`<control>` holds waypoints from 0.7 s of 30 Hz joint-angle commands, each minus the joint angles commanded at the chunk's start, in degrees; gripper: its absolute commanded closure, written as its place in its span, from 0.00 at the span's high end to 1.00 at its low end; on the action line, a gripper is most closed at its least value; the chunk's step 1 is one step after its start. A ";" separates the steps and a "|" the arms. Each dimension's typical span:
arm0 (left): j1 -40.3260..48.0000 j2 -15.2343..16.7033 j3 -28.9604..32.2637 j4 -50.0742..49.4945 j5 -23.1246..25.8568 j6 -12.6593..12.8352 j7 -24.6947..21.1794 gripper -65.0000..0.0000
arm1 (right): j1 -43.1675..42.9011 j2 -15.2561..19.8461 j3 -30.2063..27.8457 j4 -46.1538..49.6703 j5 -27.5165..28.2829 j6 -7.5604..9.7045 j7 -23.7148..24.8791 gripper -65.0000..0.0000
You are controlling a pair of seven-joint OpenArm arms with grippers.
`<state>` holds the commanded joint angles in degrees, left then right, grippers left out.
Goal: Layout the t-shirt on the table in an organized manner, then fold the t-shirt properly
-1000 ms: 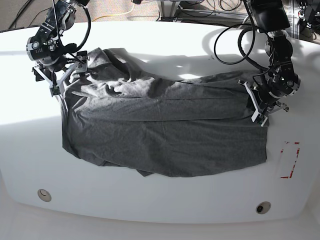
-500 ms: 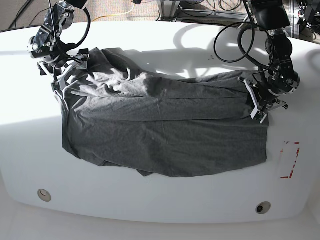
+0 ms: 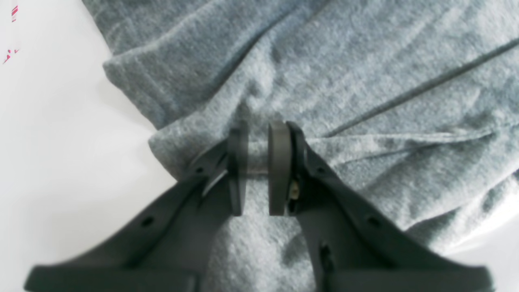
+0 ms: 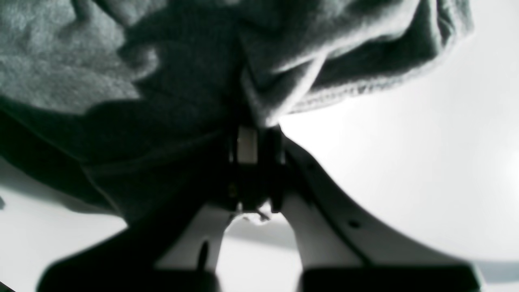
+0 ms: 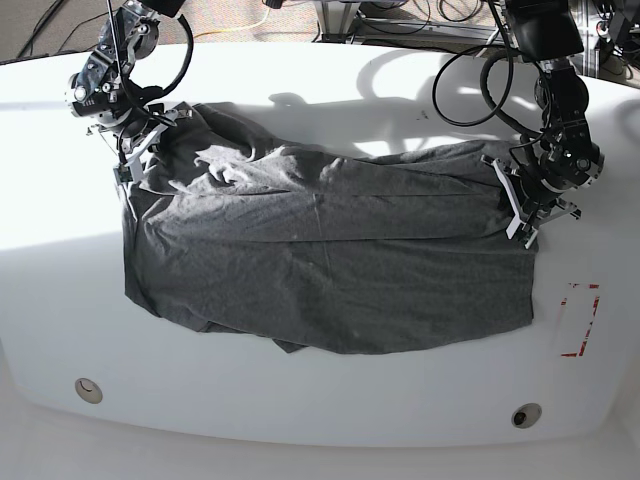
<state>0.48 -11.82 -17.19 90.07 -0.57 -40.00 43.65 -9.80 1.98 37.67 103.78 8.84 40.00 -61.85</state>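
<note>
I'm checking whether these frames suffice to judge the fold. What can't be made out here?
- Right wrist view: the right gripper sits in deep shadow; how much t-shirt cloth lies between its jaws is unclear.
- Base view: the t-shirt lies in layers; sleeves and collar are hidden in the folds.
- Left wrist view: the left gripper pinches a ridge of cloth; the layers caught can't be counted, and the frame edges crop the shirt.

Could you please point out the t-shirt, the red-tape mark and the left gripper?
t-shirt (image 5: pixel 320 270), base view, middle of the spread grey cloth.
red-tape mark (image 5: pixel 581 320), base view, on the tape outline.
left gripper (image 3: pixel 258 170), left wrist view, midway between the fingertips, where cloth is pinched.
</note>
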 joint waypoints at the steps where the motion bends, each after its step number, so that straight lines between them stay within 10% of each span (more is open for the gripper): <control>1: 0.00 0.00 0.00 0.00 0.00 0.00 0.00 0.12 | 0.09 0.09 0.00 1.76 0.00 0.00 -1.41 0.06; 11: -0.09 0.00 0.00 -1.85 0.00 0.00 0.00 0.12 | 4.84 0.44 0.00 11.60 0.00 0.00 -14.42 0.03; 21: -0.18 -0.09 0.00 -2.73 0.00 0.00 0.00 0.12 | 10.73 1.49 0.00 11.25 -0.18 0.00 -15.30 0.04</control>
<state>0.31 -11.91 -17.19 87.34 -0.57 -40.00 43.65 0.92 3.47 37.67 115.03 8.66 40.00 -77.14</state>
